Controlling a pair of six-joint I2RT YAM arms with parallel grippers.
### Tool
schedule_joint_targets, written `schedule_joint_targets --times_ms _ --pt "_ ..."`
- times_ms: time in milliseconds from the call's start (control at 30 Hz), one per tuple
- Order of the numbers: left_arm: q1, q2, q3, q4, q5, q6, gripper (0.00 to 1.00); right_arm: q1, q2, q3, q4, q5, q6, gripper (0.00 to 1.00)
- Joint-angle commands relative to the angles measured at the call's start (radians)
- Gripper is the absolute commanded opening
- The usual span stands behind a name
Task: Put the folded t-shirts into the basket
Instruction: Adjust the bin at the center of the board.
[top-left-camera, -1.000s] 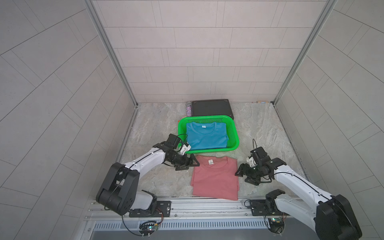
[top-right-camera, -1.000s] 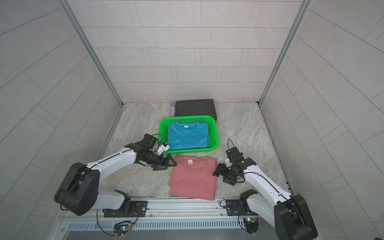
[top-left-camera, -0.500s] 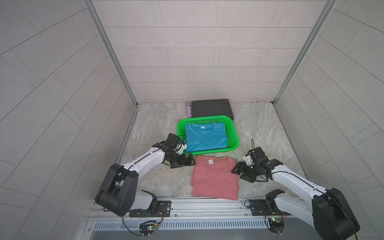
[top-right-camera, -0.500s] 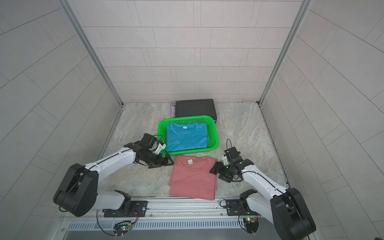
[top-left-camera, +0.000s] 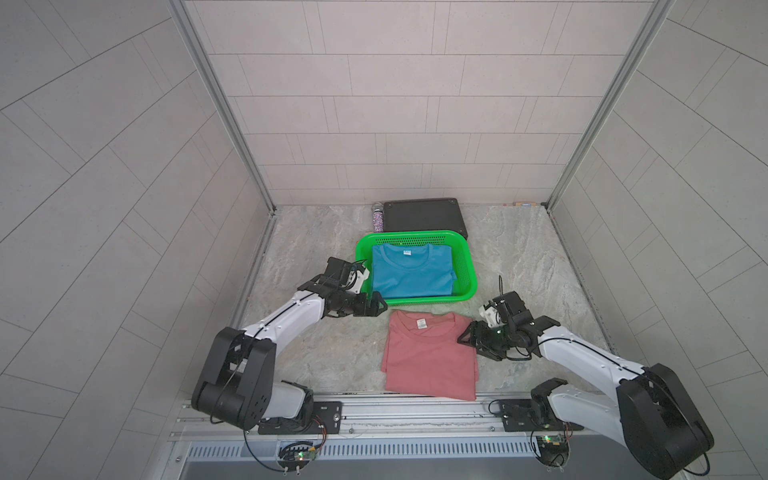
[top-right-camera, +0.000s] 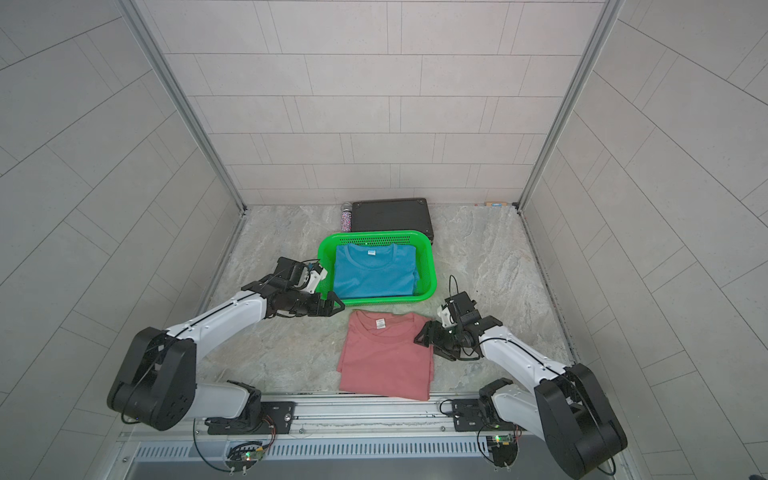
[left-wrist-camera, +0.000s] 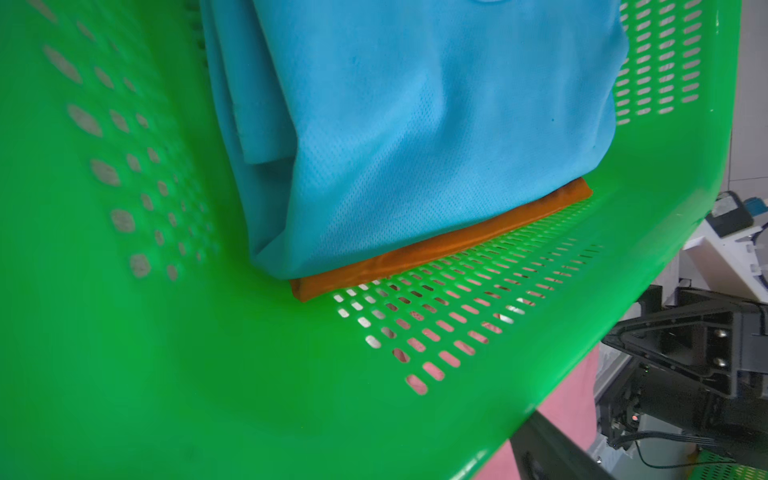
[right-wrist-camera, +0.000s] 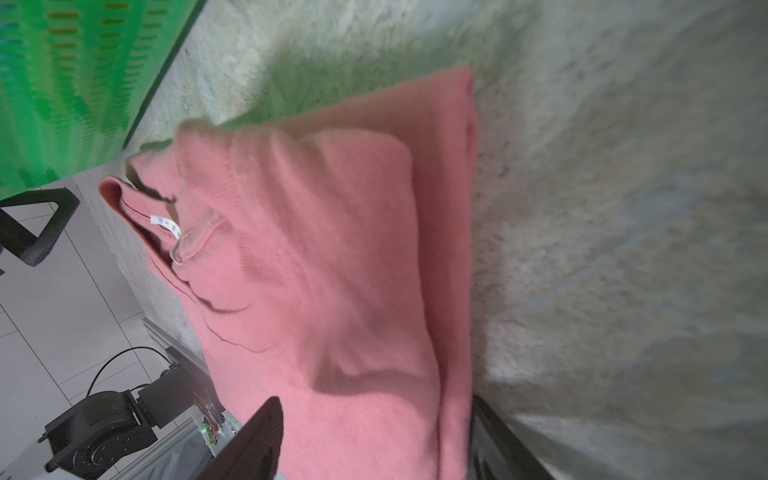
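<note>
The basket stands mid-table and holds two tees. The blue tee lies on top, its label toward the far edge. The orange tee is under it, with only a folded edge showing in the left wrist view. The pink tee is outside the basket, flat on the table between the basket's near wall and the near edge, collar toward the basket. Behind the basket, at the far edge, lie a black case and a bottle at the case's left end.

The left gripper hangs just off the basket's near left corner, jaws apart, holding nothing. The right gripper is at the pink tee's right edge with its jaws apart, one finger over the cloth and one beside it, not closed on it.

Compared with a second ago, the basket and the tees lie as they did. The right gripper, then just clear of the pink tee's right edge, has moved in over it. The left gripper has drawn slightly nearer the basket's corner.
</note>
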Motion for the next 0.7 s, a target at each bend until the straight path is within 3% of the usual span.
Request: schedule_joint_targets --times_ms 0,200,333,533,667 --pt "0.021 0.033 0.046 0.098 -0.103 0.032 1.00 0.004 -0.016 -0.008 -0.035 0.051 -0.013 0.71" --pt "0.025 0.050 0.123 0.107 -0.104 0.048 1.00 0.004 -0.023 -0.008 -0.092 0.071 -0.017 0.71" --pt "0.040 0.021 0.178 -0.066 0.070 0.028 1.00 0.004 -0.028 0.003 -0.129 0.064 -0.046 0.72" --pt "0.039 -0.113 0.036 -0.188 0.385 -0.108 0.94 0.004 -0.008 0.002 -0.104 0.056 -0.051 0.73" --pt "0.030 -0.129 -0.083 -0.111 0.420 -0.190 0.92 0.003 -0.011 0.023 -0.133 0.109 -0.047 0.73"
